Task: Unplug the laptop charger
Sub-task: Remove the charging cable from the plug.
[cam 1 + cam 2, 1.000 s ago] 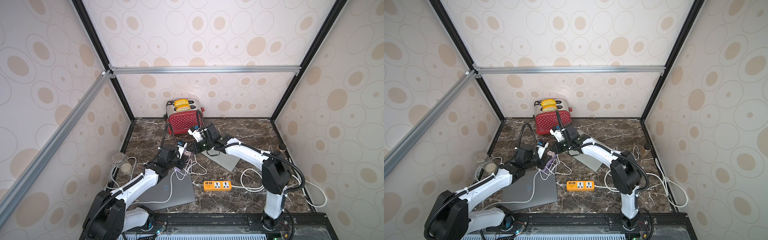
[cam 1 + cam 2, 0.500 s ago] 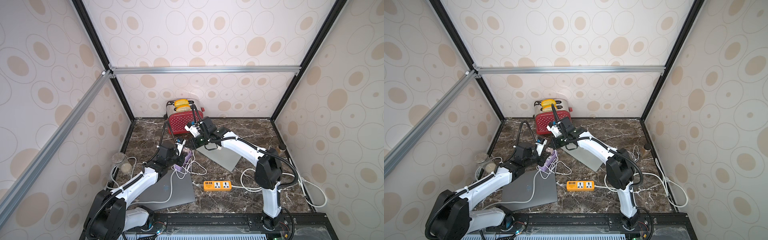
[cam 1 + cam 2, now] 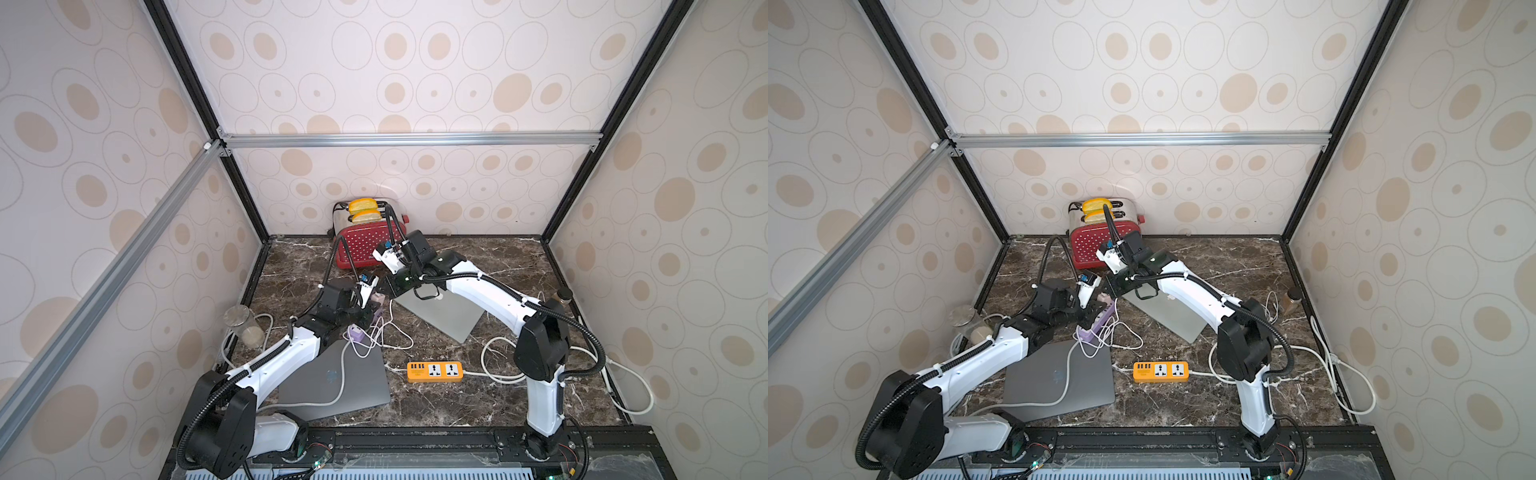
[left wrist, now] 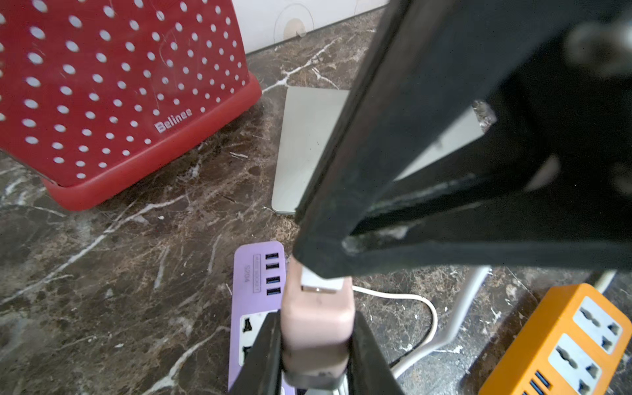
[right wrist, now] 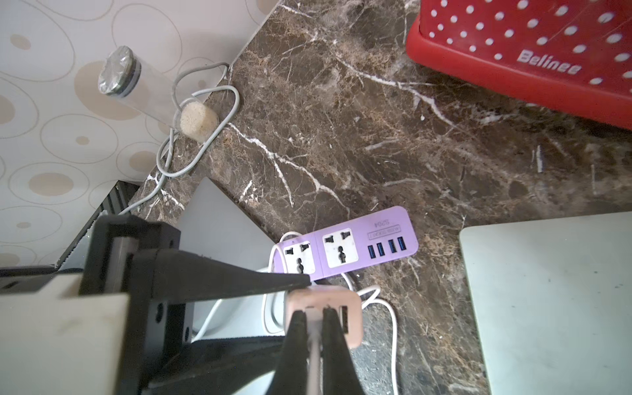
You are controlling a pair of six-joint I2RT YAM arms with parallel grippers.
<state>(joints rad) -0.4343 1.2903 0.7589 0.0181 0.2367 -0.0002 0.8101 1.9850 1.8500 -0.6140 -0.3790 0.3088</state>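
Two claws meet on one item, left of centre on the tabletop (image 3: 498, 266). Noted: left gripper (image 4: 316, 318) clamped across the sides of the pink charger block (image 4: 316, 342), which sits over the purple power strip (image 5: 359, 246); contact with the strip cannot be told. Both sockets showing in the right wrist view are bare. Noted: right gripper (image 5: 313, 312) pinched narrow on the white USB plug (image 4: 321, 282) seated in the charger's face. White cable (image 5: 393, 318) loops over the marble beside it. Red toaster (image 3: 365, 245) at the back edge. Dark grey laptop (image 3: 357, 382) toward the front-left corner; silver laptop (image 3: 449, 316) under the right arm. Orange power strip (image 3: 434, 371) near the front edge.
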